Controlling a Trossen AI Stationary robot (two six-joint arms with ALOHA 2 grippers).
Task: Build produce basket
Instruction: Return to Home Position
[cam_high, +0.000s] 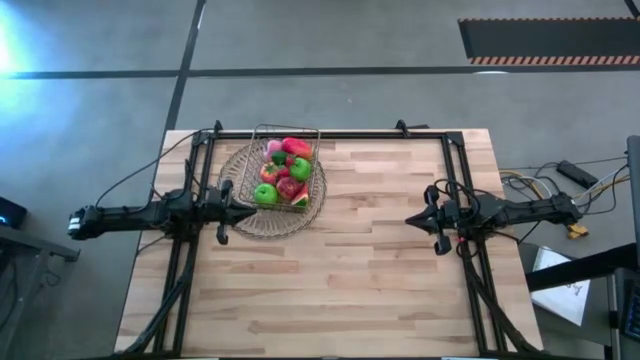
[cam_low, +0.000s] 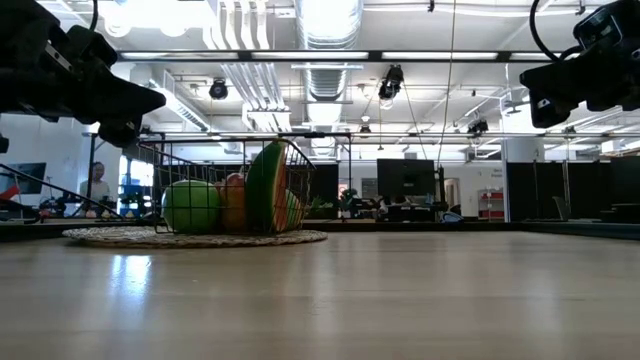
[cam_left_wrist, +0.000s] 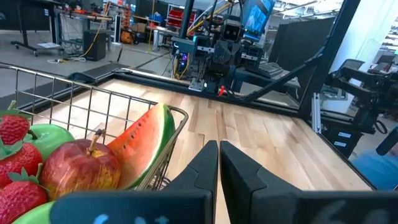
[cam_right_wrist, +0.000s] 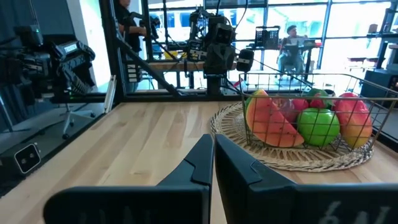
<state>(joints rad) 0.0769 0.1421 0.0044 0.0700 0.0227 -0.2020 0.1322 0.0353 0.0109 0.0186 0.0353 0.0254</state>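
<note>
A table (cam_high: 350, 280) has a round mat (cam_high: 262, 228) on its far left part. A basket (cam_high: 288, 128) stands on the mat with fruit (cam_high: 285, 172) piled inside it, a watermelon slice (cam_high: 301, 199) at its near right corner. The left gripper (cam_high: 246, 213) hangs above the mat's left edge, just beside the basket. The right gripper (cam_high: 411, 220) hangs well apart, above the table's right side.

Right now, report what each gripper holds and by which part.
Nothing is held. The left gripper is shut and empty beside the rectangular wire-grid basket; the right gripper is shut and empty over the wooden table.
</note>
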